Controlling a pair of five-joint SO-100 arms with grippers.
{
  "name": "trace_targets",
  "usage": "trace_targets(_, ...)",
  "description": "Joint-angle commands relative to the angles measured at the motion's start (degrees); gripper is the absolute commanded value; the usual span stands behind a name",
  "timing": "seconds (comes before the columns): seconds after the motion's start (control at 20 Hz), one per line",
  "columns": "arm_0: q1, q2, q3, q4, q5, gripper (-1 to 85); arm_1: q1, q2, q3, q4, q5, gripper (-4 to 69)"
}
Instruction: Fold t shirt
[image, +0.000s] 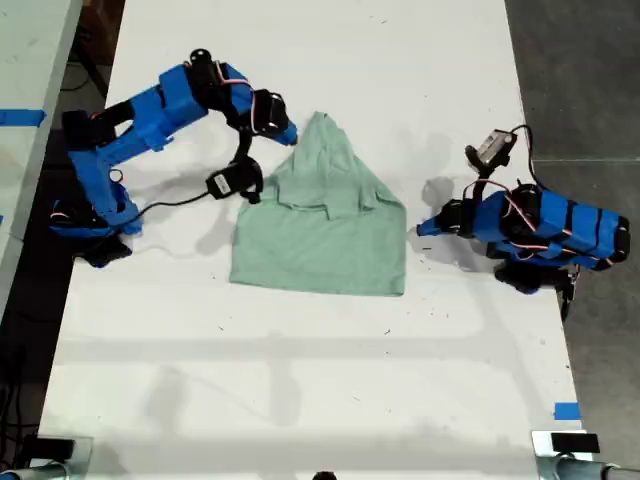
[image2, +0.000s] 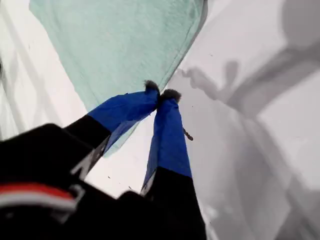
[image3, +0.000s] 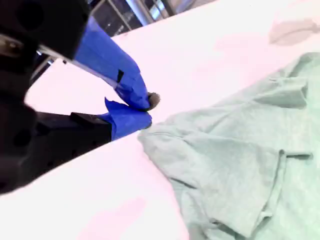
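Note:
The pale mint-green t shirt lies on the white table, its sleeves folded in so that its far end narrows to a point. In the exterior view's left, my second gripper hovers beside that narrow end. Its fingertips are shut with nothing between them, just short of the t shirt. From the exterior view's right, my first gripper points at the shirt's side edge. Its jaws are shut and empty, close to the t shirt hem.
A second table with blue tape stands at the exterior view's left. Dark floor runs along the exterior view's right. A black cable trails on the table beside the second arm. Blue tape marks the table's right edge.

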Motion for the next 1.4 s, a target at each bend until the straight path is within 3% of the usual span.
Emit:
trace_targets(0.0, -0.2, 24.2, 11.9, 0.9, -1.0, -0.2, -0.9, 0.9, 2.9, 0.0, 0.0, 1.9)
trace_targets(0.2, 11.0, 70.2, 61.0, -18.9, -14.2, -0.2, -0.9, 0.9, 2.9, 0.0, 0.2, 1.9)
trace_targets(0.3, 13.0, 85.7, 83.0, -28.9, -15.6, -0.2, -0.9, 0.9, 2.9, -0.1, 0.2, 1.9)
trace_targets(0.45, 12.8, 102.1, 105.6, -35.7, -14.7, -0.2, -0.7, 0.9, 3.0, -0.1, 0.4, 1.9)
trace_targets(0.55, 8.8, 116.7, 120.8, -28.3, -15.7, -0.2, -0.8, 0.9, 3.1, -0.1, 0.4, 1.9)
trace_targets(1.35, 8.9, 116.5, 120.8, -27.2, -17.3, -0.1, -1.6, 0.9, 3.1, -0.6, 0.4, 1.9)
